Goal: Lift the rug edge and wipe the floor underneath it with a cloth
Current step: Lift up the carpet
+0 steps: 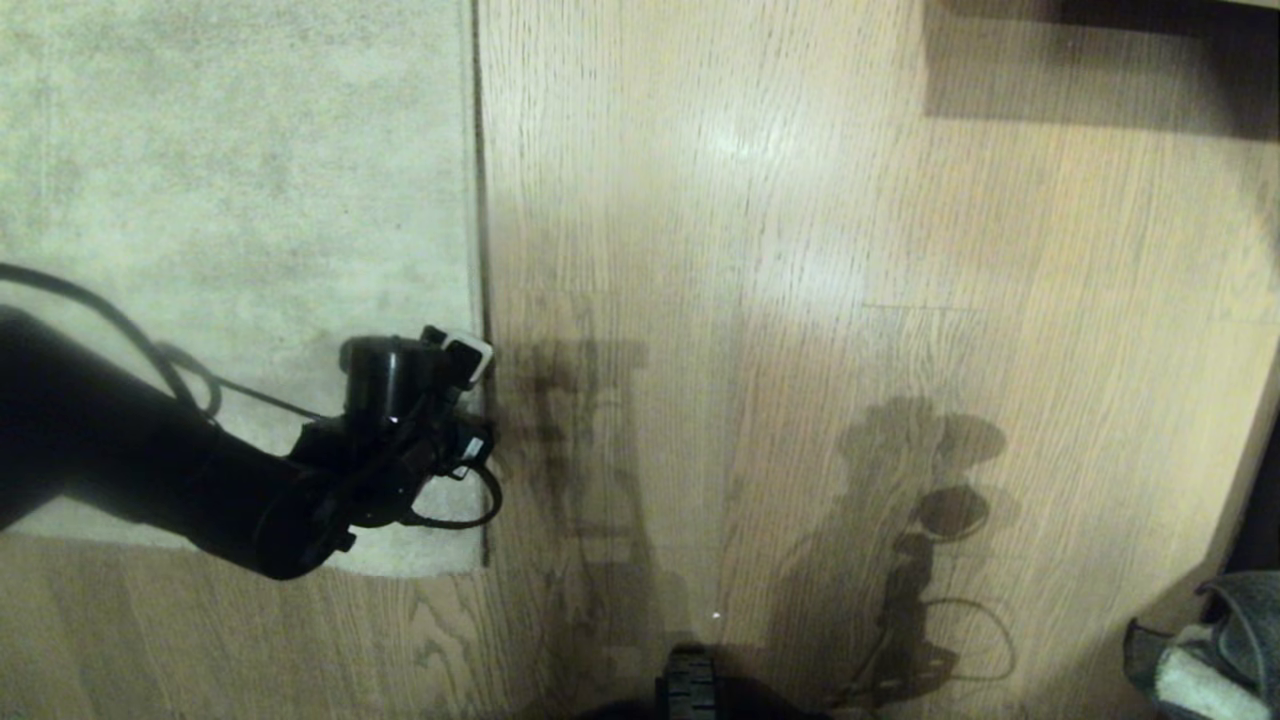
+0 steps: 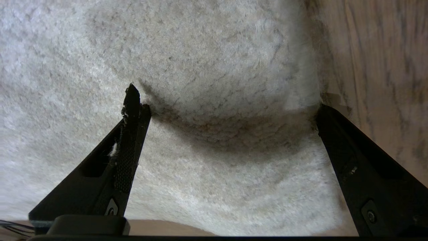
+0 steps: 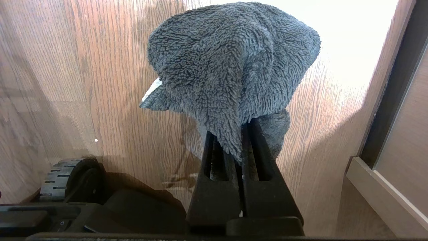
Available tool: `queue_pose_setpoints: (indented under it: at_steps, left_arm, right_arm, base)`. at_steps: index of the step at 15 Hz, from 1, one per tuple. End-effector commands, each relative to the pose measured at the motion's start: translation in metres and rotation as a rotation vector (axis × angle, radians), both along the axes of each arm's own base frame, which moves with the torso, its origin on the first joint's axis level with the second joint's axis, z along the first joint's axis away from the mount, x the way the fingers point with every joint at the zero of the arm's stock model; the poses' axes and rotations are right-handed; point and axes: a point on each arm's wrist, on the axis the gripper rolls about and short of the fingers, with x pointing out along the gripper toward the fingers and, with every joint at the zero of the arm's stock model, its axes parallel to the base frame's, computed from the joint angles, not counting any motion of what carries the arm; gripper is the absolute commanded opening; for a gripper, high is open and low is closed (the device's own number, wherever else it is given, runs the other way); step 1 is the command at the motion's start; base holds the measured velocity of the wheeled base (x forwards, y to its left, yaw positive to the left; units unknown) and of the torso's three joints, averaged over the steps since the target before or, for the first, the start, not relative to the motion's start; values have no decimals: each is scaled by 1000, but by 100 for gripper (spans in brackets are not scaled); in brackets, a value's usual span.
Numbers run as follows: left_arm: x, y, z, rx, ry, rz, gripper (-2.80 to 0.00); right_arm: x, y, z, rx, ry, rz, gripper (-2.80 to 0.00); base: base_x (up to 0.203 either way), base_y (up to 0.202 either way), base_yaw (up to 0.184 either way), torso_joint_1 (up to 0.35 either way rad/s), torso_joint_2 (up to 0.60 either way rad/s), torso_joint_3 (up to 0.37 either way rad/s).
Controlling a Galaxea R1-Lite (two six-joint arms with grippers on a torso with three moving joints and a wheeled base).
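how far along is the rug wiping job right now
Done: the right pincer is shut on the cloth, held above the floor. In hand: the left pincer is open, its fingers straddling the rug edge, which lies flat. Left: gripping and lifting the edge, then wiping the floor beneath.

Rug edge (image 2: 301, 100): short, fuzzy pile, matt, pale grey-beige with mottled darker patches; fibres fray a little along the border.
Floor (image 1: 800, 300): wood planks, light brown with dark open grain, smooth, slight sheen where light falls.
Cloth (image 3: 230, 67): soft looped terry-like fabric, dark grey, matt, with a paler whitish corner showing.
Left hand (image 2: 224, 110): black matt plastic fingers; one pad (image 2: 128, 147) finely ribbed, with lint caught on it.
Right hand (image 3: 239, 147): same black matt plastic.
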Motion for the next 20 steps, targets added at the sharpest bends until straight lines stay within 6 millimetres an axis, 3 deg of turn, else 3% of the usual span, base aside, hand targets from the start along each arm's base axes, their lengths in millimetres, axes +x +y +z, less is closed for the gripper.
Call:
queue_pose_setpoints:
  at_steps: [1, 8, 15, 20]
  left_arm:
    - [2, 3, -2, 23, 9, 6, 0]
    - [-7, 20, -6, 129, 61, 8, 0]
    - [-33, 57, -11, 244, 153, 47, 0]
    - [-35, 58, -7, 244, 143, 48, 0]
  right_arm:
    - [0, 0, 0, 0, 0, 0, -280]
    - [0, 0, 0, 0, 0, 0, -280]
    - [0, 0, 0, 0, 0, -1, -280]
    - [0, 0, 0, 0, 0, 0, -280]
  base:
    - [0, 0, 0, 0, 0, 0]
    - [0, 0, 0, 0, 0, 0]
    - [0, 0, 0, 0, 0, 0]
    - [0, 0, 0, 0, 0, 0]
